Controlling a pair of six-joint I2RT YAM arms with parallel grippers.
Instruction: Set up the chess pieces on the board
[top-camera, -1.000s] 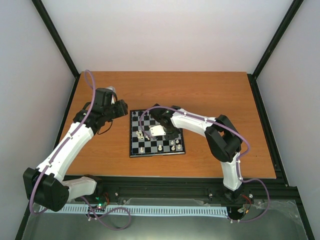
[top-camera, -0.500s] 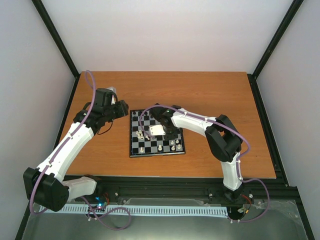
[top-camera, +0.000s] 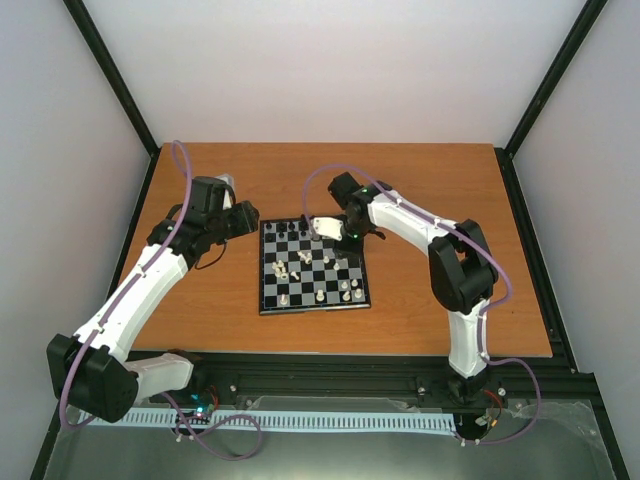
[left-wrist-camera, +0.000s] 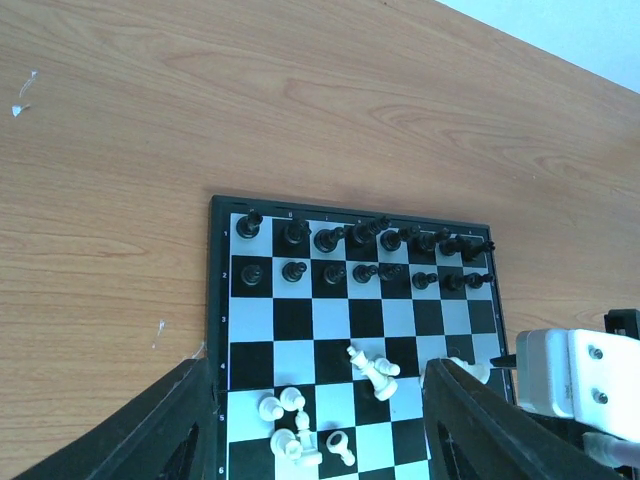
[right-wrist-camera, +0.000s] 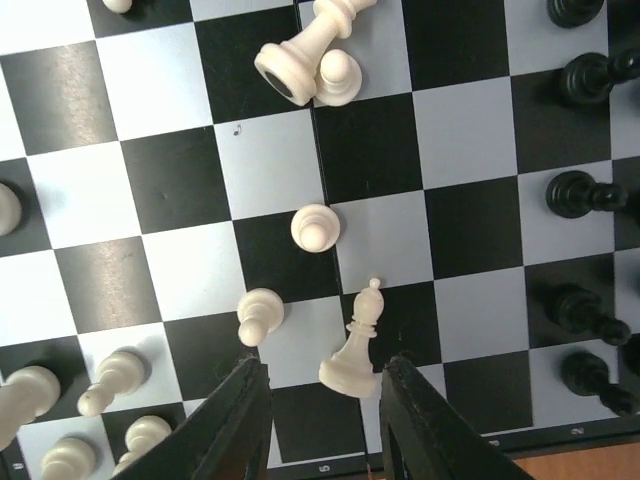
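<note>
The board (top-camera: 264, 306) lies mid-table between my arms. Black chess pieces (left-wrist-camera: 365, 250) stand in two rows along its far edge. Cream-white chess pieces (left-wrist-camera: 375, 372) are scattered on the middle squares, some toppled. My right gripper (top-camera: 327, 229) hovers over the board's right side, open. In the right wrist view a white bishop (right-wrist-camera: 357, 340) lies on its side just ahead of the right gripper (right-wrist-camera: 325, 368), touching neither finger. My left gripper (top-camera: 245, 218) hangs beside the board's far left corner; in its own view the left gripper (left-wrist-camera: 315, 368) is open with nothing in it.
Upright white pawns (right-wrist-camera: 315, 228) stand near the bishop, and a larger white piece (right-wrist-camera: 300, 55) lies toppled further in. More white pieces (top-camera: 320, 293) stand along the board's near rows. Bare wooden table (top-camera: 440, 190) surrounds the board, with black frame posts at the edges.
My right gripper has risen a little and turned, still over the board's right side. The left arm has hardly moved.
</note>
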